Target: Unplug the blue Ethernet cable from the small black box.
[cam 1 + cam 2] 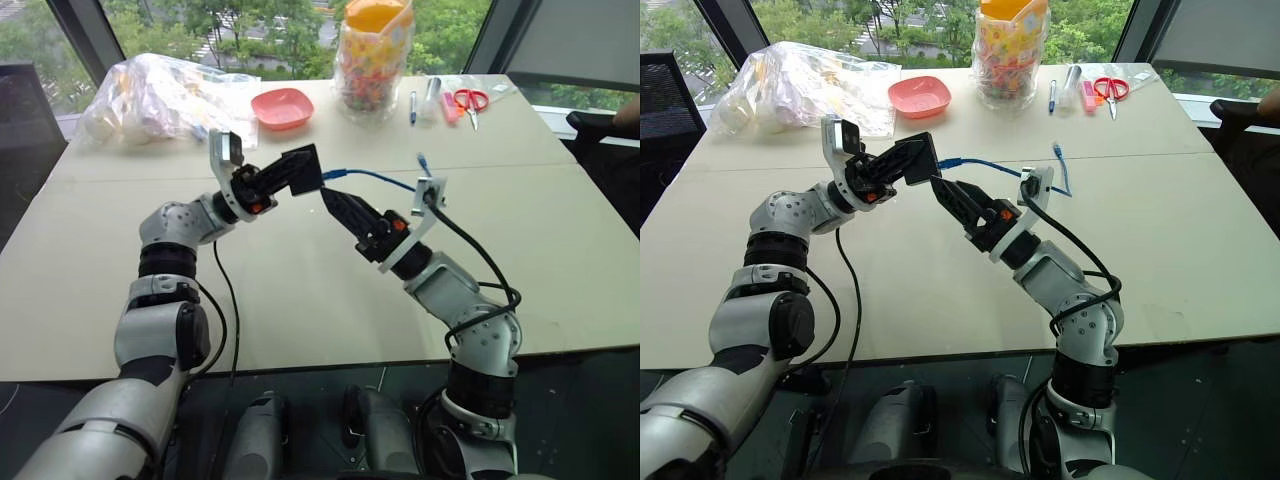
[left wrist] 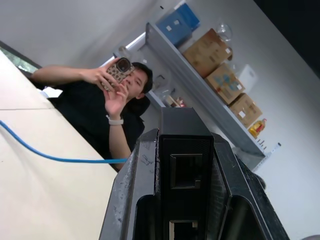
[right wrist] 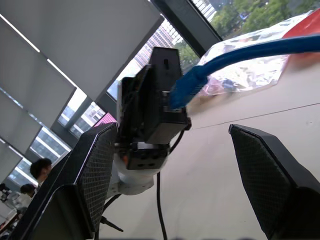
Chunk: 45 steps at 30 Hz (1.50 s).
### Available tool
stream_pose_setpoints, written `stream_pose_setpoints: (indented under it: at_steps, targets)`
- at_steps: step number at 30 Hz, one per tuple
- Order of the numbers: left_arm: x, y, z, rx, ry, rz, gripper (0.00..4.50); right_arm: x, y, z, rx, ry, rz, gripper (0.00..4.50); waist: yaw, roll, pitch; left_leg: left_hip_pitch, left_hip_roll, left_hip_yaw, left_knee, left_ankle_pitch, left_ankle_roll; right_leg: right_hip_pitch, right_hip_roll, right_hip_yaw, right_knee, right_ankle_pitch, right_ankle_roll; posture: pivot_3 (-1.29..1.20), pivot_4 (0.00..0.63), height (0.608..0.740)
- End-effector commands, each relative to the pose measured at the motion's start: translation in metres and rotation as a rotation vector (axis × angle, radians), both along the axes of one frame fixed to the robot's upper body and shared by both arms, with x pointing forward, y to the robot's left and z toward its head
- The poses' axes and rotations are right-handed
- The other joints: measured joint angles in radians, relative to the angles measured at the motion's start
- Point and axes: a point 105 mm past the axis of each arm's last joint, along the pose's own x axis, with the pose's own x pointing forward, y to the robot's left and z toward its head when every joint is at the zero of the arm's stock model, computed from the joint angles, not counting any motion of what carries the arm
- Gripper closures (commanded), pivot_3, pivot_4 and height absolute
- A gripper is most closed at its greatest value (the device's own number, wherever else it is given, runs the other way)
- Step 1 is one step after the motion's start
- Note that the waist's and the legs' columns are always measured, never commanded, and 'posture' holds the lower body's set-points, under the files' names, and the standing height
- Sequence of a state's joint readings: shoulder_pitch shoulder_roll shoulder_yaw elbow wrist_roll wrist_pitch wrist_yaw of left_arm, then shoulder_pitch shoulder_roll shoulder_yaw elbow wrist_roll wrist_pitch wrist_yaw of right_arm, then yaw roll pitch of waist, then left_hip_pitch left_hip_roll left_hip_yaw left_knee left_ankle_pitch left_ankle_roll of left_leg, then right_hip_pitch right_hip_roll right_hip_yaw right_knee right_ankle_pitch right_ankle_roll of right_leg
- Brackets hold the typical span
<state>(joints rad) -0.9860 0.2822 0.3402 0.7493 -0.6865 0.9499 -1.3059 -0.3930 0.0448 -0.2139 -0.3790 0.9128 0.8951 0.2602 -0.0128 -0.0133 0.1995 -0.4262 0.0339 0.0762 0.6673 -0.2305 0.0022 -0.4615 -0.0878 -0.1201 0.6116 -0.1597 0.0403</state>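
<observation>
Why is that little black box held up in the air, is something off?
Nothing looks damaged or spilled. The left gripper holds the small black box above the table, the blue Ethernet cable plugged in, right gripper fingers open nearby.

Blue Ethernet cable [image 1: 375, 179], matte-black box [image 1: 300, 169]

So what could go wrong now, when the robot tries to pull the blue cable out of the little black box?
1. The right gripper has its jaws open and nothing between them; closing now, they could miss the plug and pinch only the blue cable.
2. The left gripper holds the black box in the air, so a hard tug could slip it loose.
3. The cable's far end lies loose on the table and could whip around.
</observation>
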Motion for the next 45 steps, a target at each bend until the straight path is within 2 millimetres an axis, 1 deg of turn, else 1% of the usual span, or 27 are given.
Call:
stream_pose_setpoints:
  at_steps: [1, 7, 16, 19, 23, 25, 31, 34, 36, 38, 42, 44, 45]
  targets:
    - [-0.007, 0.000, 0.012, -0.028, -0.037, -0.021, 3.97, 0.001, -0.001, 0.013, 0.024, -0.045, -0.007, 0.80, 0.000, 0.000, 0.000, 0.000, 0.000, 0.000, 0.000, 0.000, 0.000, 0.000, 0.000, 0.000, 0.000, 0.000, 0.000, 0.00, 0.150, 0.740]
    - [-0.012, -0.003, 0.009, -0.014, -0.041, -0.034, 3.97, 0.004, 0.001, 0.015, 0.025, -0.057, 0.004, 0.80, 0.000, 0.000, 0.000, 0.000, 0.000, 0.000, 0.000, 0.000, 0.000, 0.000, 0.000, 0.000, 0.000, 0.000, 0.000, 0.00, 0.150, 0.740]
    - [-0.013, -0.005, 0.008, -0.009, -0.042, -0.035, 3.97, 0.004, 0.006, 0.014, 0.021, -0.056, 0.023, 0.80, 0.000, 0.000, 0.000, 0.000, 0.000, 0.000, 0.000, 0.000, 0.000, 0.000, 0.000, 0.000, 0.000, 0.000, 0.000, 0.00, 0.150, 0.740]
    - [-0.014, -0.005, 0.008, -0.007, -0.042, -0.036, 3.97, 0.004, 0.006, 0.017, 0.045, -0.061, 0.023, 1.55, 0.000, 0.000, 0.000, 0.000, 0.000, 0.000, 0.000, 0.000, 0.000, 0.000, 0.000, 0.000, 0.000, 0.000, 0.000, 0.00, 0.150, 0.740]
    - [-0.014, -0.005, 0.008, -0.006, -0.042, -0.034, 3.97, 0.003, 0.006, 0.019, 0.062, -0.069, 0.031, 3.60, 0.000, 0.000, 0.000, 0.000, 0.000, 0.000, 0.000, 0.000, 0.000, 0.000, 0.000, 0.000, -0.001, -0.001, -0.001, 0.00, 0.150, 0.740]
    - [-0.014, -0.006, 0.007, -0.004, -0.042, -0.032, 3.97, 0.003, 0.007, 0.020, 0.072, -0.069, 0.037, 4.43, 0.000, 0.000, 0.000, 0.000, 0.000, 0.000, 0.000, 0.000, 0.000, 0.000, 0.000, 0.000, -0.001, -0.001, -0.001, 0.00, 0.150, 0.740]
    - [-0.011, -0.005, 0.008, 0.000, -0.046, -0.013, 3.97, 0.002, 0.014, 0.014, 0.059, -0.049, 0.057, 4.43, 0.000, 0.000, 0.000, -0.001, 0.000, 0.000, 0.000, 0.000, 0.000, 0.000, 0.000, 0.000, -0.001, -0.001, -0.002, 0.00, 0.150, 0.740]
    - [-0.007, 0.003, 0.009, 0.012, -0.055, 0.032, 3.97, 0.008, 0.006, 0.010, 0.057, -0.027, 0.010, 4.43, 0.000, 0.000, 0.000, -0.001, 0.000, 0.000, 0.000, 0.000, 0.000, 0.000, 0.000, 0.000, -0.001, -0.002, -0.002, 0.00, 0.150, 0.740]
    - [-0.003, 0.016, 0.014, 0.003, -0.062, 0.079, 3.97, 0.016, -0.011, 0.009, 0.052, -0.021, -0.061, 4.43, 0.000, 0.000, 0.000, -0.001, 0.000, 0.000, -0.001, 0.000, 0.000, 0.000, 0.000, 0.000, -0.001, -0.002, -0.003, 0.00, 0.150, 0.740]
    - [-0.001, 0.032, 0.018, 0.002, -0.067, 0.126, 3.97, 0.025, -0.033, 0.010, 0.050, -0.020, -0.139, 4.43, -0.001, 0.000, 0.000, -0.001, 0.000, 0.000, -0.001, 0.000, 0.000, 0.000, 0.000, 0.000, -0.001, -0.002, -0.003, 0.00, 0.150, 0.740]
    - [0.003, 0.058, 0.019, 0.021, -0.065, 0.219, 3.97, 0.037, -0.069, 0.015, 0.011, -0.033, -0.232, 4.43, -0.001, 0.000, 0.001, -0.001, 0.000, 0.000, -0.001, 0.000, 0.000, -0.001, 0.000, 0.000, -0.002, -0.002, -0.003, 0.00, 0.150, 0.740]
    - [0.010, 0.066, 0.018, 0.036, -0.059, 0.281, 3.97, 0.041, -0.080, 0.017, -0.014, -0.040, -0.255, 4.43, 0.001, 0.000, 0.001, -0.001, 0.000, 0.000, -0.002, 0.000, 0.000, -0.001, 0.000, 0.000, -0.003, -0.002, -0.003, 0.00, 0.150, 0.740]
    - [0.014, 0.066, 0.017, 0.054, -0.067, 0.318, 3.97, 0.043, -0.082, 0.017, -0.027, -0.042, -0.262, 4.43, 0.002, 0.000, 0.001, -0.001, 0.000, 0.000, -0.003, 0.000, 0.000, -0.001, 0.000, 0.000, -0.004, -0.002, -0.003, 0.00, 0.150, 0.740]
